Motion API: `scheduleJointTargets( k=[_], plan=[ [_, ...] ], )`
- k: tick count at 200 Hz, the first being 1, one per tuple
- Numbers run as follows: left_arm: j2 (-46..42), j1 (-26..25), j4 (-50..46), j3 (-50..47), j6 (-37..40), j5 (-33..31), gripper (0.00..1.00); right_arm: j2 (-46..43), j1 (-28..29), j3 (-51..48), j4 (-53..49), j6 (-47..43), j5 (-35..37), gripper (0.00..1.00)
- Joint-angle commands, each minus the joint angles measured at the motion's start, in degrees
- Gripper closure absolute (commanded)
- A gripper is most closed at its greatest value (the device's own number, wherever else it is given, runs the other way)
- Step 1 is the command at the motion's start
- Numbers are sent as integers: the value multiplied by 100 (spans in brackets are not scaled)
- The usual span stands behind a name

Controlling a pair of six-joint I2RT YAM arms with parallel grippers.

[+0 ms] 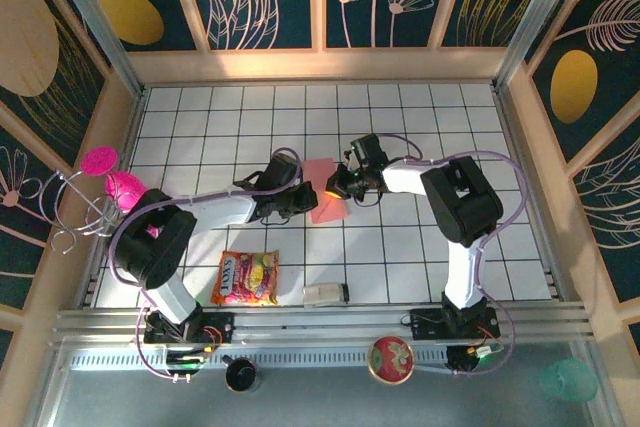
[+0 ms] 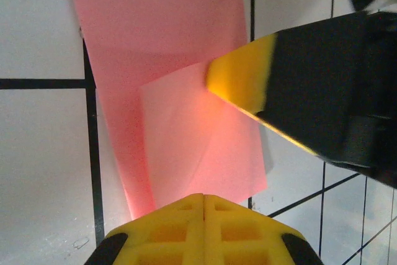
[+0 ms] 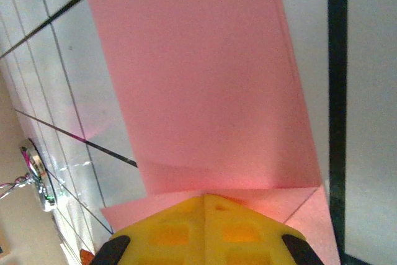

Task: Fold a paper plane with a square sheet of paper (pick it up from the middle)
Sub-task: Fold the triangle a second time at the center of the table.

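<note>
The square sheet of paper [image 1: 327,190] lies mid-table, salmon-pink and folded into a rectangle. In the left wrist view the sheet of paper [image 2: 167,48] has a lighter flap turned up over it. My left gripper [image 2: 205,198] is shut, its joined tips resting at the flap's near edge. The right gripper's yellow fingertip [image 2: 242,82] presses on the flap from the right. In the right wrist view my right gripper [image 3: 205,197] is shut, tips on a folded corner of the paper [image 3: 198,79]. From above, the left gripper [image 1: 300,199] and right gripper [image 1: 338,188] flank the paper. The paper plane is so far only this folded sheet.
An orange-yellow snack packet [image 1: 246,278] and a small white object [image 1: 326,294] lie near the front edge. Magenta round pieces with wire loops [image 1: 105,187] sit at the left wall. A round red tin [image 1: 390,359] and a black cap [image 1: 240,375] rest on the front rail.
</note>
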Motion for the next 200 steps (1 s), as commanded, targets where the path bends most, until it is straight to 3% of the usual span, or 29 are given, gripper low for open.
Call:
scheduleJointTargets(
  k=[1, 54, 200],
  plan=[
    [242, -30, 391, -82, -297, 191, 97, -292, -21, 89, 132, -16, -212, 100],
    [395, -27, 166, -93, -296, -99, 100, -47, 133, 93, -54, -196, -248, 100],
    [559, -20, -349, 166, -99, -799, 100, 314, 133, 83, -561, -196, 507, 100]
  ],
)
